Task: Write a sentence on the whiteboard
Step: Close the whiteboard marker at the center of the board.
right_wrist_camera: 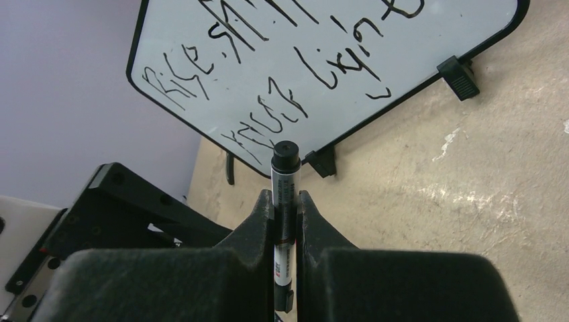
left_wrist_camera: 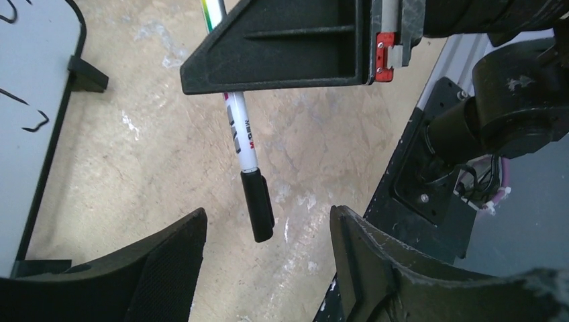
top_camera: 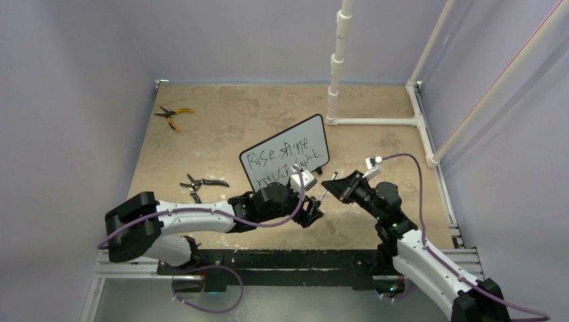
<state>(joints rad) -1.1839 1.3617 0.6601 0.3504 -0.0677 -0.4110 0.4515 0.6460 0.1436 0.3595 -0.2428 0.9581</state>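
Sentence (top_camera: 275,157) "Rise shine / your light" covers the whiteboard (top_camera: 315,134), standing mid-table at 10 o'clock from the right claw (right_wrist_camera: 285,201), which is clamped on a capped marker (right_wrist_camera: 284,184). Left claw (left_wrist_camera: 268,223), spread wide, hovers beside the cap (left_wrist_camera: 257,204); a careless swing could topple the whiteboard.

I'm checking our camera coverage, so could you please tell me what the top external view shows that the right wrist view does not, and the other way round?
Only the top external view shows the yellow-handled pliers, the black cutters and the white pipe frame. Only the right wrist view shows up close that the right gripper is shut on the marker, whose black cap is on. Both show the whiteboard standing upright with the sentence in black on it.
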